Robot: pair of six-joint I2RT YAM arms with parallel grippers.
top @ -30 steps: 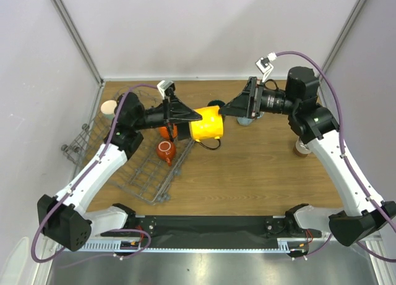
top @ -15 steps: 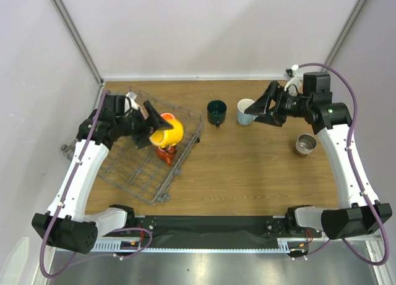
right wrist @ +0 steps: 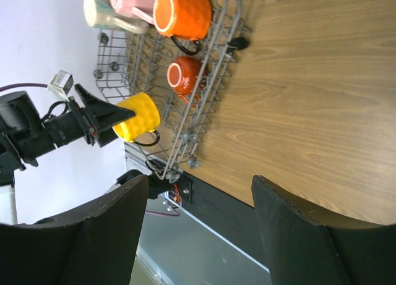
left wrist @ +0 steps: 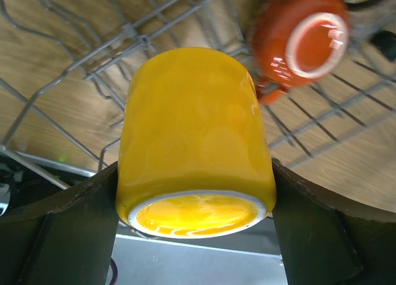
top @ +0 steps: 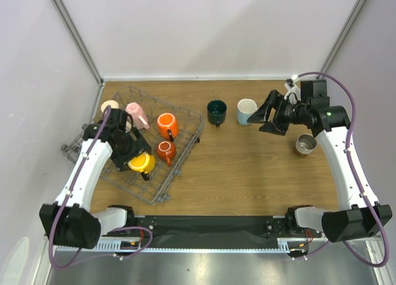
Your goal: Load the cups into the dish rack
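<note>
Yellow mug (left wrist: 195, 130), clamped across its body by the left gripper (left wrist: 195, 198) low over the rack (left wrist: 127, 33), may catch a prong or knock the red mug (left wrist: 303, 41) if released tilted; the right gripper (top: 267, 115) stands wide and empty.

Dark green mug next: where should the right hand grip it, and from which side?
Probably the rim of the dark green mug, from above on its right side, one finger inside: it stands upright, mouth up, handle toward the near edge.
</note>
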